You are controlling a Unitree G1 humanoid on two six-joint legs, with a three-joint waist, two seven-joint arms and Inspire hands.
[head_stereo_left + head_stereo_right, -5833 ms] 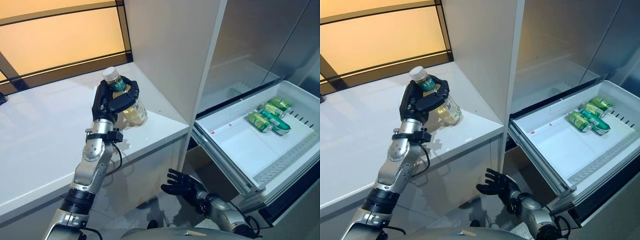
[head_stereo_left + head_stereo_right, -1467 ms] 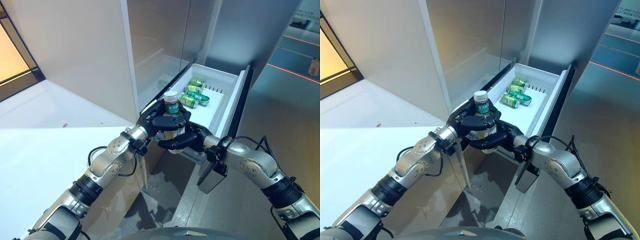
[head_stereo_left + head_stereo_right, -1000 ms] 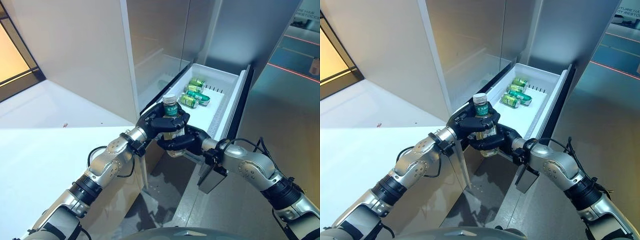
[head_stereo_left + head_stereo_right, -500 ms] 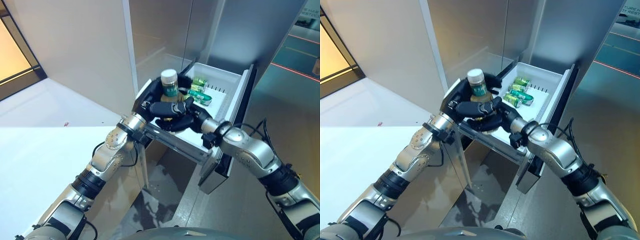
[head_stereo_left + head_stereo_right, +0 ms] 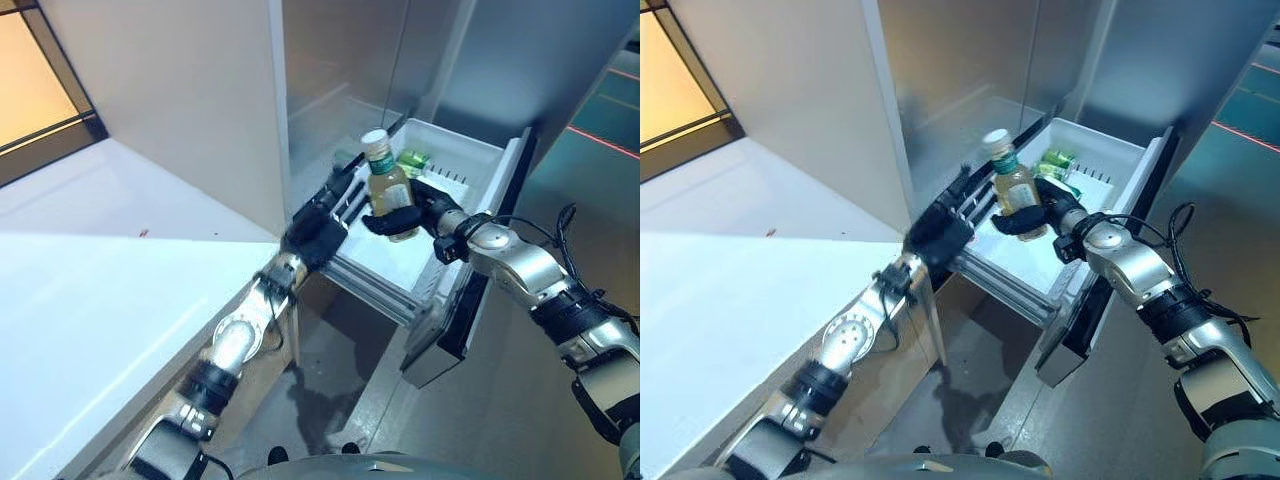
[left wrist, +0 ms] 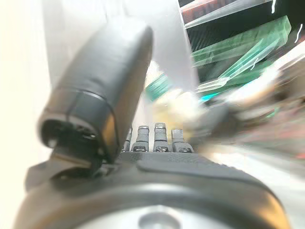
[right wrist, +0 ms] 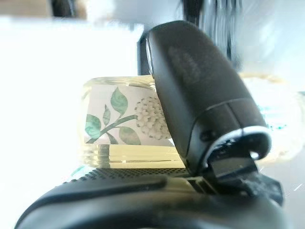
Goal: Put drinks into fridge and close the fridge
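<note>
Right hand (image 5: 398,217) grips the tea bottle (image 5: 386,187) upright above the open fridge drawer (image 5: 470,170), near the green cans (image 5: 412,160). Left hand (image 5: 318,227), fingers straight and empty, is beside the drawer's rail.

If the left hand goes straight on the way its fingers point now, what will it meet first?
Probably the bottle held by the right hand over the open drawer. The left hand is open, just short of it; depth is unclear.
</note>
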